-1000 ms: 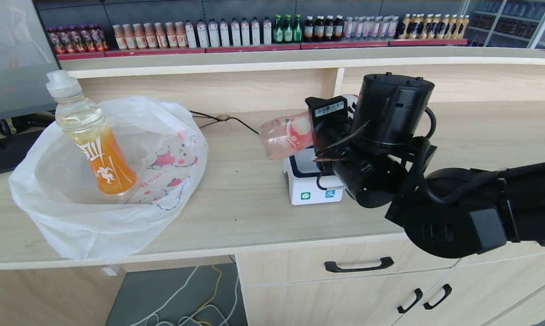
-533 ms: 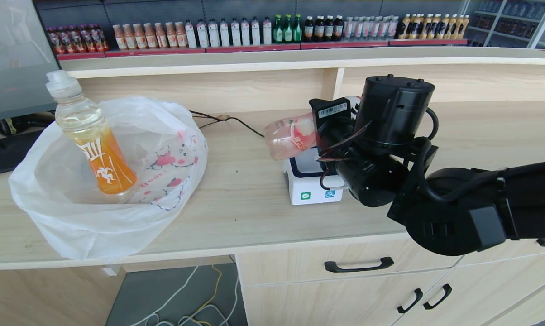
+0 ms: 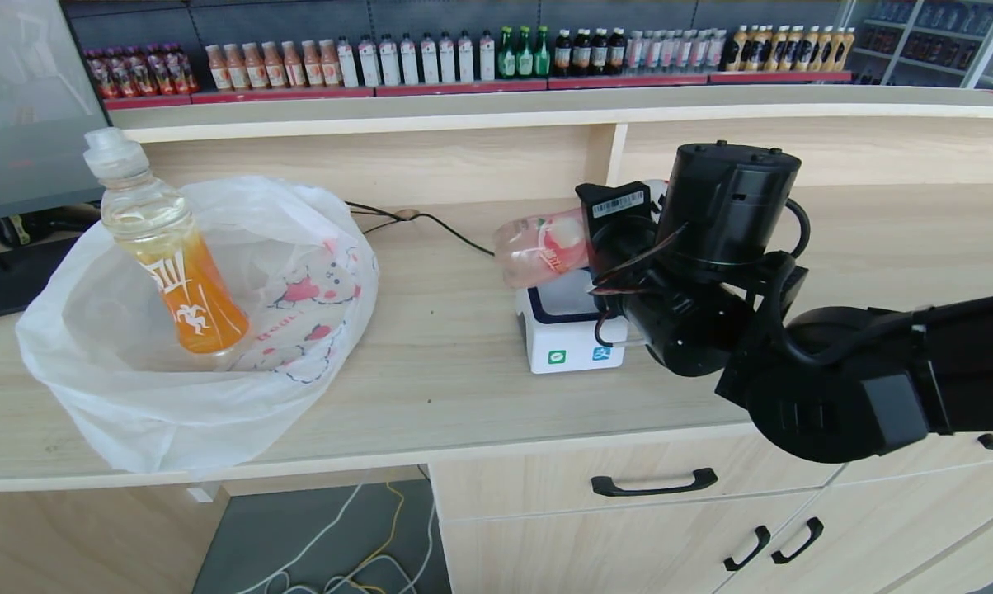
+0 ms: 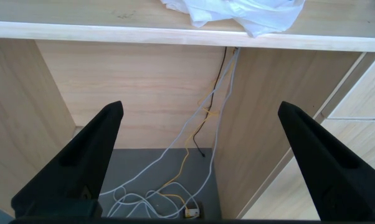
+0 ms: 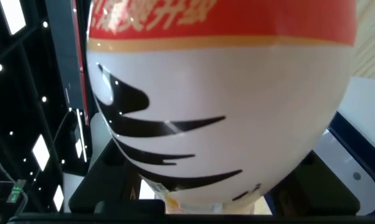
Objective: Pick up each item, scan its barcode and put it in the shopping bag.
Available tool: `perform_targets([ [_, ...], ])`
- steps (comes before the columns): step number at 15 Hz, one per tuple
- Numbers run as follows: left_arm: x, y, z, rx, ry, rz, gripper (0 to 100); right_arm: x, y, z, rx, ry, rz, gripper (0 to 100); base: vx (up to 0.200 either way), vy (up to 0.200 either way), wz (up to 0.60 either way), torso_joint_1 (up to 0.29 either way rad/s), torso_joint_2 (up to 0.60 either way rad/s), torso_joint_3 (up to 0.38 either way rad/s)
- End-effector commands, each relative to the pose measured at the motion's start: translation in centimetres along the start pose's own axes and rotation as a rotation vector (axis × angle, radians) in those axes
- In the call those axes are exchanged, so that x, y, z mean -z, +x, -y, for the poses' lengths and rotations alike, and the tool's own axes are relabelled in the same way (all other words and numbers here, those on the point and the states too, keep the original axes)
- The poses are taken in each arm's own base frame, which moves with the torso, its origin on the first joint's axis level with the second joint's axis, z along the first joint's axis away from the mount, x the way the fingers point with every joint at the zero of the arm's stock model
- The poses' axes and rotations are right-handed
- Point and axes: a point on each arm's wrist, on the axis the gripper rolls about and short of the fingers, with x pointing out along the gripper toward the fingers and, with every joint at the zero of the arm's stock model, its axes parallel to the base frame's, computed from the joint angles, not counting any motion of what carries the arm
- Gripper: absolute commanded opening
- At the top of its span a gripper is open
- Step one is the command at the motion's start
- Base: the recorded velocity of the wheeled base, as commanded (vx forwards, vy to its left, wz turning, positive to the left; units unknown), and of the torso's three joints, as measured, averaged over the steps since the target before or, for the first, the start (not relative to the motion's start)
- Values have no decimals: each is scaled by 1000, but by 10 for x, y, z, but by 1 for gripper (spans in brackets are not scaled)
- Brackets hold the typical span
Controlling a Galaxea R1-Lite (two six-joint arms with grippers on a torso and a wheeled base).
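Where the table [image 3: 463, 363] reaches its front edge, the shopping bag [image 3: 134, 412] sits at the left with its lower fold just over the lip. Drawers [image 3: 653, 495] close off the right side beneath. An open bay with loose cables [image 4: 207, 111] lies under the left side. The left tool [image 4: 200, 112] hangs low before that bay, fingers spread wide and gripping nothing.

Bare table surface lies between the bag and the scanner [image 3: 558, 342]. An orange bottle [image 3: 175, 256] stands in the bag, leaning, with its cap up and toward the left.

The right tool [image 3: 608, 235] is pinched on the pink bottle [image 3: 542, 243], holding it over the scanner. The bottle's long axis is roughly level and runs left to right. Its base points toward the bag and its cap end is hidden behind the arm.

A raised back wall [image 3: 381, 161] bounds the table, and a black cord [image 3: 439, 224] runs from it toward the scanner. Stocked shelves [image 3: 463, 62] stand farther back.
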Motion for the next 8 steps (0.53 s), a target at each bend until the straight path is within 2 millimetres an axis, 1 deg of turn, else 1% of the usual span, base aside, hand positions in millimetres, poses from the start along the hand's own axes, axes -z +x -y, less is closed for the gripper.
perform_targets([
  [1, 0, 0, 0, -1, 0, 0, 100, -3, -2, -4, -10, 11, 3, 0, 0, 0, 0, 0, 0, 0],
  [5, 0, 0, 0, -1, 0, 0, 100, -10, -12, -10, -19, -15, 3, 0, 0, 0, 0, 0, 0, 0],
  [8, 0, 0, 0, -1, 1, 0, 100, -20, -22, -21, -53, -78, 4, 0, 0, 0, 0, 0, 0, 0],
])
